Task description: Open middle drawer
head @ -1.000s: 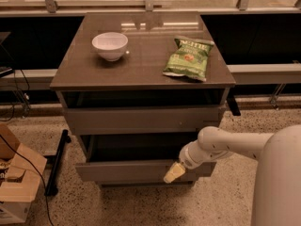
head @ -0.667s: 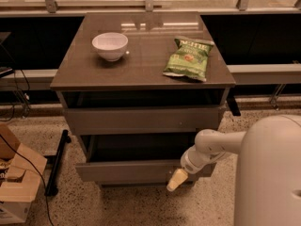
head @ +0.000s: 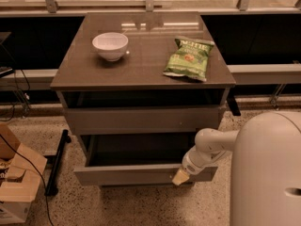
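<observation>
The middle drawer [head: 136, 174] is a grey-brown flat front without a handle. It stands pulled out from the cabinet and shows its dark inside [head: 141, 149]. My gripper [head: 180, 177], with a cream-coloured tip, is at the right part of this drawer's front, touching or just before its upper edge. My white arm [head: 211, 147] reaches to it from the right. The upper drawer front [head: 141, 119] sits above it, with a dark gap under the cabinet top.
A white bowl [head: 110, 45] and a green chip bag [head: 189, 58] lie on the cabinet top [head: 141, 72]. My white body [head: 268, 173] fills the lower right. A cardboard box [head: 16, 182] and cables are on the floor at the left.
My white body has come further into view at the right. The gripper tip has shifted slightly right and down along the drawer front, and the drawer stands a little further out.
</observation>
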`<state>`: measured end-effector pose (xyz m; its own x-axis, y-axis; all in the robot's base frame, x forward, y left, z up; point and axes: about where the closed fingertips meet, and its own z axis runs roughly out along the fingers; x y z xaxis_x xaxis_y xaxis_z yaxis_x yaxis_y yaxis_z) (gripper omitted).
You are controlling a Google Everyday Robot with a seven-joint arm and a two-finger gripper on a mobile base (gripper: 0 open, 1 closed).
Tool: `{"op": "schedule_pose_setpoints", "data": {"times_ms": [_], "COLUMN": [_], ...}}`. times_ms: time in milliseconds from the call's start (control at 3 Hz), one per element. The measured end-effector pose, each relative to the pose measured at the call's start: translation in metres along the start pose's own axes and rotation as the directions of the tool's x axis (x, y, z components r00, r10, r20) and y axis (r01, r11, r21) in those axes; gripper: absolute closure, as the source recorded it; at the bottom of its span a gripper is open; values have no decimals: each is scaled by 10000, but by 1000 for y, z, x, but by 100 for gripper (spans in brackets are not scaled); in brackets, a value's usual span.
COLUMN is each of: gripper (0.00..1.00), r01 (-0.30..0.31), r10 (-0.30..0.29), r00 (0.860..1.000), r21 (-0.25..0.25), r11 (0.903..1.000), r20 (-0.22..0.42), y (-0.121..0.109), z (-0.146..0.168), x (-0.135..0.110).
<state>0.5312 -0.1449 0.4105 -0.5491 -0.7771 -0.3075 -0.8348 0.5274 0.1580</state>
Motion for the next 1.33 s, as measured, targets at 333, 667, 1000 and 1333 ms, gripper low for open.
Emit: {"op": "schedule_pose_setpoints", "data": {"times_ms": [333,667,1000,1333], "gripper": [21,1,0,0], "r01": [-1,-1,-996,-2556], "r10": [1,1,987,2536], "r00": [10000,10000,9946,9659], "r21": [0,0,-272,-359], "r11": [10000,10000,9947,9661], "r20": [0,0,-319,-521], "y": [1,1,24,47], "z": [-5,-5,-9,-25], "x": [-2,-2,34,67]}}
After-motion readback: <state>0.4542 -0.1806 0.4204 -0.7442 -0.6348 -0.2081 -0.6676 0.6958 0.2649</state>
